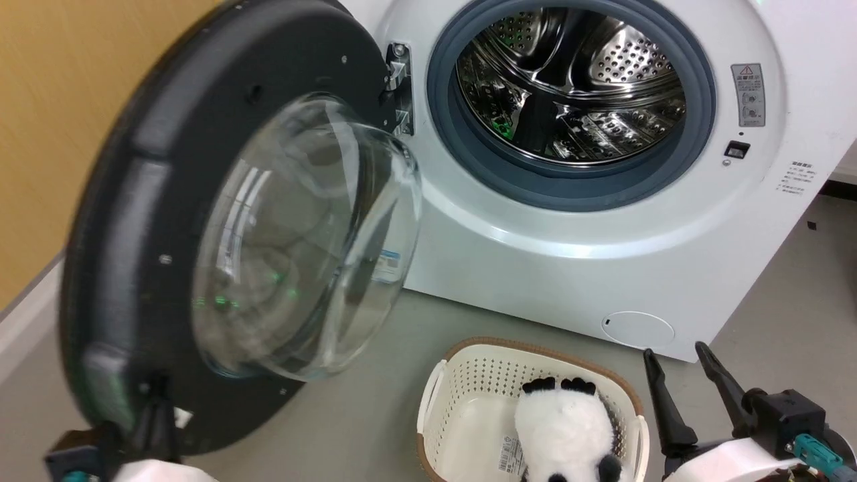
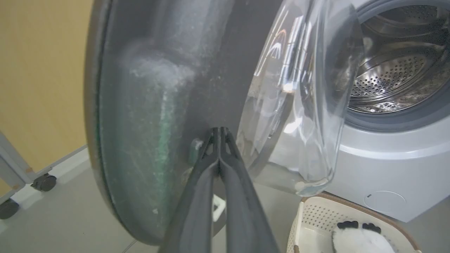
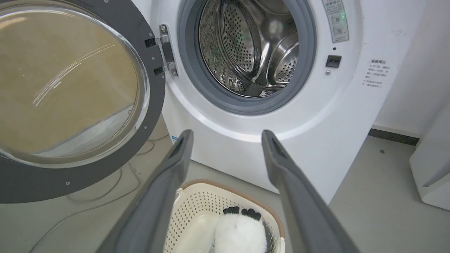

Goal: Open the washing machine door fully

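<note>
White washing machine, dark-grey door, cream basket.

The washing machine has its drum mouth unblocked, but left of it the open door bars the way, and in front a basket seemingly leaves bare floor either side.

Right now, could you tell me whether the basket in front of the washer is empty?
No, a black-and-white plush toy lies inside the basket.
</note>
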